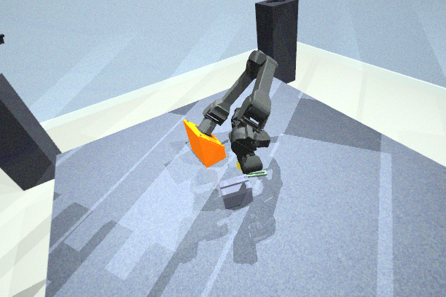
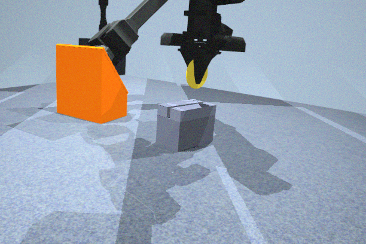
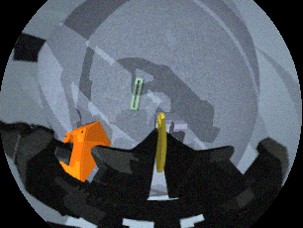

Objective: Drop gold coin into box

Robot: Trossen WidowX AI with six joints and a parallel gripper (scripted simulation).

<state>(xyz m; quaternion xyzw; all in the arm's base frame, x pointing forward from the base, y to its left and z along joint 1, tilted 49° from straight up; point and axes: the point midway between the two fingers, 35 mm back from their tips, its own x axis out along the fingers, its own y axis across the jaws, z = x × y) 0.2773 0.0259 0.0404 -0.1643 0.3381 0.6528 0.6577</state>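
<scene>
Tool: we find the tool [image 2: 197, 72] nearly fully closed, pinching the gold coin [image 2: 195, 76] by its upper part; the coin hangs on edge, its lower rim below the fingertips.

Coin position: held in the air, above and somewhat behind the grey box [image 2: 185, 124], not touching it.

Slot: the slot [image 2: 182, 104] in the lid lies below and forward of the tool in the exterior view. In the wrist view we cannot make out the slot with any certainty.

Holder: the green holder [image 1: 256, 174] lies on the counter [image 2: 269, 163] just beside the box, apart from the tool, with nothing in it.

Risk, alignment: we judge the slot barely wider than the coin's thickness, so a small yaw error between coin plane and slot line would land the rim on the lid.

Risk, tilt: if the coin hangs off vertical in the grip, it may jam at the slot mouth or topple flat on the lid on release.

Risk, release height: dropped from this height, we expect a bounce off the lid onto the counter.

Risk, obstacle: the orange block [image 2: 87, 82] stands well to one side of the tool; we see no conflict with it.
</scene>
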